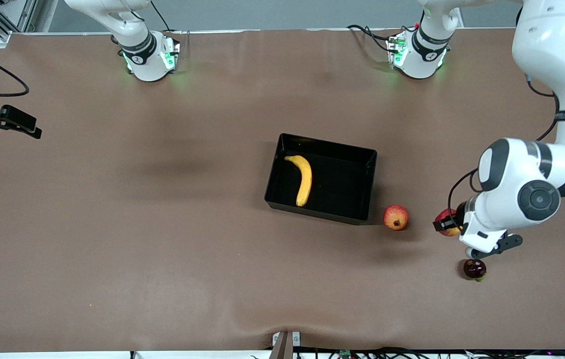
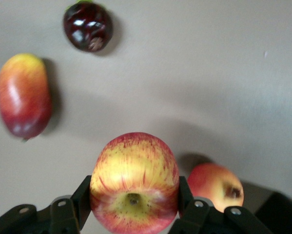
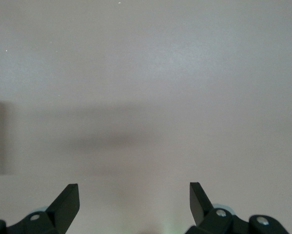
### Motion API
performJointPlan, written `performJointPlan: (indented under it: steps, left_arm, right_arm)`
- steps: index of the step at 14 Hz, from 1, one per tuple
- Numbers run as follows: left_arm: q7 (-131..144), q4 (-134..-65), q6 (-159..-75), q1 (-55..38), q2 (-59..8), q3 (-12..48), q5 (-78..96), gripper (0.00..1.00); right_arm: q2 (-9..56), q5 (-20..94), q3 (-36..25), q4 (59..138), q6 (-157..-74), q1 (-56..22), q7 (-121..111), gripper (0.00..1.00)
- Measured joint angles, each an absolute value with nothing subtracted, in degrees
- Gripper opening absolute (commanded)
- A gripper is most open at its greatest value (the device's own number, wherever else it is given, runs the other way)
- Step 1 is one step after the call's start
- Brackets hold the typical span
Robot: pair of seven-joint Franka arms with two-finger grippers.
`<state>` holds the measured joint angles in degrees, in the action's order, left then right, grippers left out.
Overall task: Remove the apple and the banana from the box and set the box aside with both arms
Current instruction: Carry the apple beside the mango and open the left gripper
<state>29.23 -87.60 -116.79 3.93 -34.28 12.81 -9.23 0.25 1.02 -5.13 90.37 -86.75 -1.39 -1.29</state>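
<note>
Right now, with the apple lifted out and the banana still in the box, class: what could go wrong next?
1. The left gripper holds the apple over table crowded with an oblong red-yellow fruit, a dark round fruit and an orange-red fruit; once released, it may roll into them.
2. The banana lies close to the box wall, so a finger might catch the rim.
3. The right gripper waits open over bare table.

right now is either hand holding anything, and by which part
The left hand holds the small round red-and-yellow streaked apple, fingers pressing its two sides, stem dimple facing the wrist camera. The right hand is open, empty.
</note>
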Motion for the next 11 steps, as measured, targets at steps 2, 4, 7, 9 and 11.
performJointPlan:
  steps: [2, 4, 7, 9, 11]
  left_arm:
    - [29.2, -87.0, -120.3, 4.0, -36.7, 12.8, -9.2, 0.0]
    - [29.2, -86.0, -123.0, 4.0, -38.8, 12.8, -9.2, 0.0]
    - [28.9, -85.3, -126.9, 4.0, -41.0, 12.8, -9.2, 0.0]
    - [28.8, -85.1, -128.6, 3.9, -42.0, 13.0, -9.2, 0.0]
    - [28.8, -84.8, -129.4, 3.7, -43.3, 13.1, -9.2, 0.0]
  right_arm:
    - [0.4, 1.0, -5.1, 90.4, -86.7, -1.4, -1.3, 1.0]
    - [0.6, 1.0, -5.1, 90.4, -86.7, -1.4, -1.3, 1.0]
    - [0.7, 1.0, -5.1, 90.4, -86.6, -1.4, -1.3, 1.0]
    - [0.8, 1.0, -5.1, 90.4, -86.5, -1.4, -1.3, 1.0]
    - [0.9, 1.0, -5.1, 90.4, -86.5, -1.4, -1.3, 1.0]
